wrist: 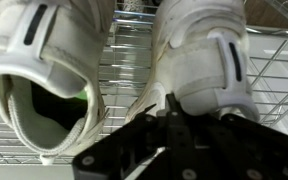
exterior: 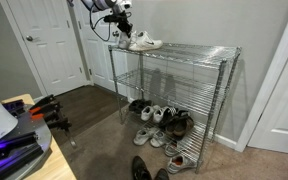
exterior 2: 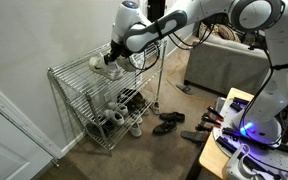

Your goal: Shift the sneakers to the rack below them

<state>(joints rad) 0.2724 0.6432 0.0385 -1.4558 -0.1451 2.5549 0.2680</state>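
Note:
The sneakers point(exterior: 142, 42) are a white pair lying side by side on the topmost wire tier point(exterior: 199, 52) of the chrome shelving unit; they also show in an exterior view point(exterior 2: 108, 68). In the wrist view the left sneaker point(wrist: 44, 80) lies free and the right sneaker point(wrist: 199, 50) has my fingers at its collar, beside the tongue. My gripper point(wrist: 199, 112) is closed at that collar; it shows in both exterior views point(exterior: 121, 34) point(exterior 2: 117, 56) at the shelf's end. The rack point(exterior: 174, 80), the tier below, is bare point(exterior 2: 84, 97).
Mixed white and dark shoes point(exterior: 164, 115) fill the lower tiers point(exterior 2: 119, 110). A glossy black pair point(exterior: 142, 168) lies on the floor in front point(exterior 2: 167, 125). A white door point(exterior: 49, 45) stands beside the unit, a grey couch point(exterior 2: 224, 65) behind, and a desk with equipment point(exterior: 24, 140) nearby.

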